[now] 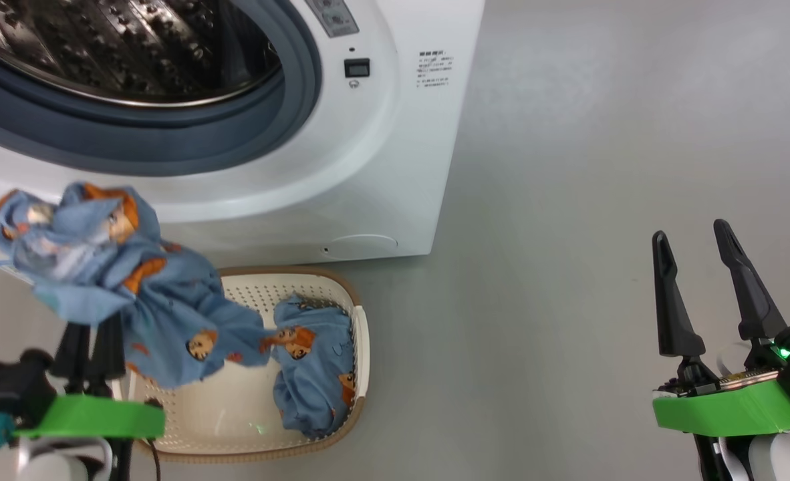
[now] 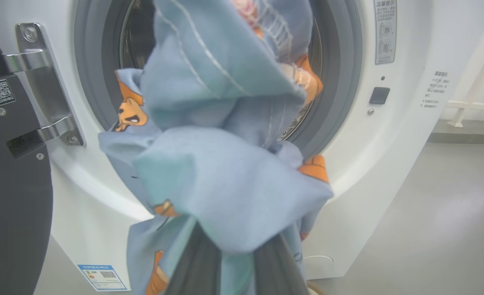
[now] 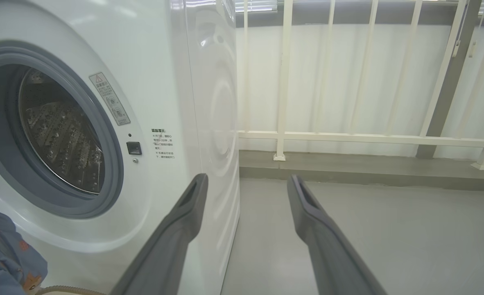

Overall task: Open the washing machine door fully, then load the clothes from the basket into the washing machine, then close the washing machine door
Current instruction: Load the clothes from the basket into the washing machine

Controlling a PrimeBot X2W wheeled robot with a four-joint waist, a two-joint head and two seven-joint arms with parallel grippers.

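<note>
- Jaws of the left gripper [image 1: 91,351] are pinched tight on a blue garment [image 1: 121,280], one of the clothes, and hold it up in a bunch.
- Jaws of the right gripper [image 1: 692,240] stand wide apart with nothing between them. It hangs over the bare floor [image 1: 569,200], well off to the right of the washing machine [image 1: 381,167].
- The washing machine door [image 2: 12,184] is swung open on its hinge at the left side of the machine, so the first step looks done.
- The step in hand looks like loading. The blue garment is up in front of the round opening, near the low part of the grey gasket [image 1: 134,140]. It is not yet inside the drum [image 1: 121,47].
- The garment's tail hangs down over the left half of the basket [image 1: 363,334]. It reaches to the second garment [image 1: 315,361], and it is hard to tell if the two touch.
- The second garment lies in a heap against the right wall of the basket. The basket sits on the floor, just in front of the machine's bottom edge, near its right front corner.
- Next, the left arm likely has to lift and push forward, over the gasket's lip and deep into the drum, before it lets go. The tail must go in too, or it may hang out and get caught by the door.
- After that, the second garment needs picking up, and then the door needs shutting.
</note>
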